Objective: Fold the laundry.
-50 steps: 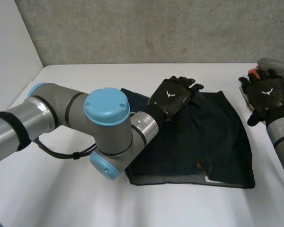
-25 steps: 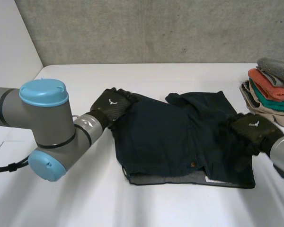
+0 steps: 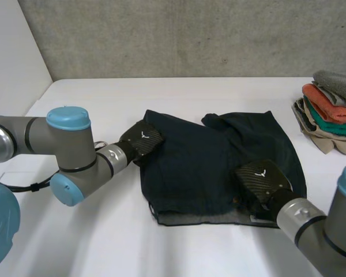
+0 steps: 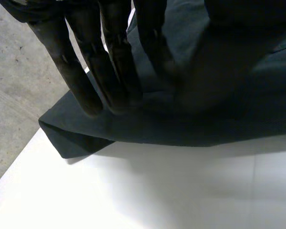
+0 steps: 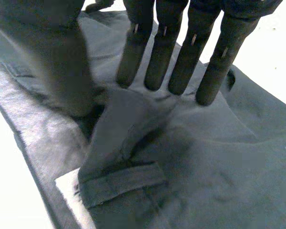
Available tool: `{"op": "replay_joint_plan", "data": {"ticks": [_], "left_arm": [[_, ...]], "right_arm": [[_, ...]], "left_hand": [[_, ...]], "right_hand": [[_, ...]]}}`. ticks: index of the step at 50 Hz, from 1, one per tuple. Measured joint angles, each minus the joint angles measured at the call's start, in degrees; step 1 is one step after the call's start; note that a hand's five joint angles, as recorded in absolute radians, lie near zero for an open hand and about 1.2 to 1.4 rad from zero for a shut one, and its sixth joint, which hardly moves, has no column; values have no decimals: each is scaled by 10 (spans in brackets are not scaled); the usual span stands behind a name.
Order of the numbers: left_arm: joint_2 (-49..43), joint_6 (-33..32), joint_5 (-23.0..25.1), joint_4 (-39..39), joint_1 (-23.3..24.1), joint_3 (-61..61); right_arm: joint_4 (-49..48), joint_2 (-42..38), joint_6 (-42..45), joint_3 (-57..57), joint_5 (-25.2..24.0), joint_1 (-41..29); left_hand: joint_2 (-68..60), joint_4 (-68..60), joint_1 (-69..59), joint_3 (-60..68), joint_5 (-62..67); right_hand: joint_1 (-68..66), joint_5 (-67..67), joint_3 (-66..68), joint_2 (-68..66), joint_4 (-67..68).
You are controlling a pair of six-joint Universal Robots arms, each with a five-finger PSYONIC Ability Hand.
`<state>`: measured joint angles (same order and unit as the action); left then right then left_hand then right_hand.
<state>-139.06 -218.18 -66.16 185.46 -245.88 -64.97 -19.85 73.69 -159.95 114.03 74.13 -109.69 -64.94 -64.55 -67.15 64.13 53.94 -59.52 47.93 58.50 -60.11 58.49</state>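
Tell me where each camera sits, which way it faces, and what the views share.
Head view: between and behind the arms, looking down at the white table; left arm and right arm show, left robot hand and right robot hand on the dark garment.
Left wrist view: on the left wrist, looking along the palm; straight fingers at the garment's edge.
Right wrist view: on the right wrist, looking along the palm; straight fingers over the garment.
Shared: all three show the garment.

Right hand [image 5: 188,52] over the dark garment [image 5: 219,157], fingers [image 5: 133,52] held straight; belt loop [image 5: 121,179] and white label [image 5: 69,188] under the palm; white table [image 5: 274,62] beside the fingertips.
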Motion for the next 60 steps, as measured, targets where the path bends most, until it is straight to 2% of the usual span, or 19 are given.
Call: {"op": "replay_joint_plan", "data": {"ticks": [4,9,14,15,22,25,26,27,31,32,35,39,42,44,45,46,50,56,60], "left_arm": [[-3,4,-13,3,2,7],[15,18,-44,5,10,12],[71,67,-75,10,31,15],[98,94,-86,16,41,14],[177,178,-116,29,62,-5],[177,178,-116,29,62,-5],[207,217,-125,29,70,-34],[232,249,-131,29,81,-63],[263,290,-136,37,110,-126],[264,291,-136,38,111,-129],[270,297,-137,56,119,-159],[267,293,-139,79,111,-174],[256,288,-139,91,86,-174],[246,284,-139,96,66,-171],[238,280,-138,99,53,-168],[236,279,-138,100,48,-167],[214,270,-135,103,17,-158],[194,265,-133,103,4,-149],[184,265,-133,102,4,-143]], "right_arm": [[-13,-25,9,-29,27,-8],[-17,-43,47,-88,69,-7],[-16,-49,100,-192,97,-7],[-14,-52,114,-239,103,-8],[-13,-69,130,-370,104,-13],[-13,-69,130,-370,104,-13],[-15,-74,129,-387,101,-14],[-30,-98,120,-453,79,-17],[-46,-131,104,-487,50,-16],[-46,-132,103,-487,49,-16],[-44,-143,98,-461,43,-9],[-32,-142,100,-401,49,15],[-15,-133,102,-365,53,37],[14,-118,103,-334,56,63],[32,-109,104,-320,57,77],[37,-106,104,-318,57,79],[119,-80,102,-304,60,109],[203,-56,90,-317,80,113],[237,-22,52,-329,131,86]], "left_hand": [[-34,-40,-1,38,19],[-34,-40,-1,39,19],[-34,-40,-1,39,19],[-34,-40,-1,39,19],[-34,-40,-1,39,19],[-34,-40,-1,39,19],[-34,-40,-1,39,19],[-35,-40,-1,40,19],[-24,-35,9,36,14],[-16,-20,17,21,0],[239,235,300,-229,-239],[314,312,344,-303,-310],[352,353,379,-343,-351],[356,357,380,-345,-355],[357,357,380,-345,-355],[357,357,380,-345,-355],[359,360,380,-345,-358],[359,360,380,-345,-358],[359,360,380,-345,-358]], "right_hand": [[-44,73,90,-72,96],[-44,78,92,-72,99],[-44,79,93,-72,101],[-44,79,93,-72,101],[-44,83,95,-72,101],[-44,83,95,-72,101],[-44,84,95,-72,101],[-44,84,95,-72,101],[-44,86,95,-72,101],[-44,86,95,-72,101],[-44,88,95,-72,101],[-44,88,95,-72,101],[-42,84,90,-68,95],[7,7,1,19,2],[75,-59,-64,84,-63],[99,-76,-80,110,-79],[443,-423,-426,449,-424],[468,-453,-465,482,-464],[468,-453,-465,482,-464]]}}
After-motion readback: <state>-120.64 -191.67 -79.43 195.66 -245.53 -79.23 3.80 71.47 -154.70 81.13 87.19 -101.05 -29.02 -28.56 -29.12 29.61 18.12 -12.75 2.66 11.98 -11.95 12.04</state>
